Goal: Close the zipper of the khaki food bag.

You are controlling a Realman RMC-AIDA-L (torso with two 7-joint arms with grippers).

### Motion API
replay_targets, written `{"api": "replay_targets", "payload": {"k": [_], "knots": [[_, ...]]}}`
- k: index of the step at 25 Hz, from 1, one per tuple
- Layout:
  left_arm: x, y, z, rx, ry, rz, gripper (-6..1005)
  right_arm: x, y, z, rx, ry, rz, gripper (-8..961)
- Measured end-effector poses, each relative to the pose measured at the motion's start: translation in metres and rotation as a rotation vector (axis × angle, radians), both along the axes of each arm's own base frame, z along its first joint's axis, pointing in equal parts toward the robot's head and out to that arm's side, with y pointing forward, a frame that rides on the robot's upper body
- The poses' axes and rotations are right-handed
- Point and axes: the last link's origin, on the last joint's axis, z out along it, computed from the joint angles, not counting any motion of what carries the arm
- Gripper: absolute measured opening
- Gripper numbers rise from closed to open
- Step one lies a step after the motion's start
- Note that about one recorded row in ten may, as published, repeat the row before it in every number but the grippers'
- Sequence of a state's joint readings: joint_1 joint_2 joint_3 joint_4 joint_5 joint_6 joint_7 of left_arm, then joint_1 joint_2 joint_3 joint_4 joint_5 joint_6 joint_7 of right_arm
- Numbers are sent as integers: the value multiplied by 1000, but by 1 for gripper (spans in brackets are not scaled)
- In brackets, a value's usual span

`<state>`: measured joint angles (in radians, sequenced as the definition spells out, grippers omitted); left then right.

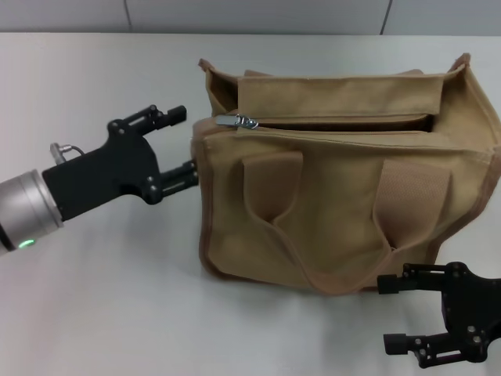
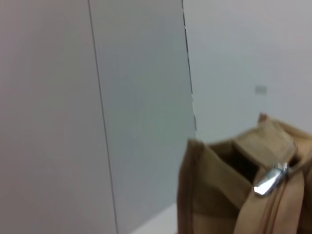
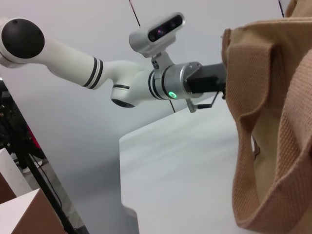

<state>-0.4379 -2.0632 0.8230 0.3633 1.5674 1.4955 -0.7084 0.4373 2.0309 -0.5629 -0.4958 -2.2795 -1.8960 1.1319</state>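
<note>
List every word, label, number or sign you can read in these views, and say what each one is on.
None can be read. The tan canvas food bag, its silver metal zipper pull, the black left gripper, the black right gripper and the white table show no text; a small grey wall plate is too blurred.

- The left gripper [image 1: 182,145] is seen in matte black, built of angular linkage plates, with slim fingers ending in blocky dark pads.
- Behind it, a black housing is joined to a brushed silver cylindrical wrist section [image 1: 23,210], on which a small green light is lit.
- A small silver metal loop is fixed on top of that wrist.
- In the right wrist view, the left arm [image 3: 73,58] is shown as glossy white tubular segments, with black bands at the joints and a black round cap at its far end.
- A white camera module [image 3: 158,31] with a dark lens strip is mounted above the wrist.
- The right gripper [image 1: 395,313] is likewise black, with visible pivot screws.
</note>
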Motion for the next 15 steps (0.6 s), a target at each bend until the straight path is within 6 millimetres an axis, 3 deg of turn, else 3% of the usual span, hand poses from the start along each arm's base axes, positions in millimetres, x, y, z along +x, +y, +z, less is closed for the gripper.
{"api": "replay_targets", "payload": {"k": [5,12,15], "knots": [[1,-5,15,50,-55,-33,719,0,0,0,0,0,0,817],[2,-8,15,54,-63,-53,573,0,0,0,0,1,1,817],[2,-9,14,53,-66,-54,407,-2,-2,0,-10,15,7,817]]}}
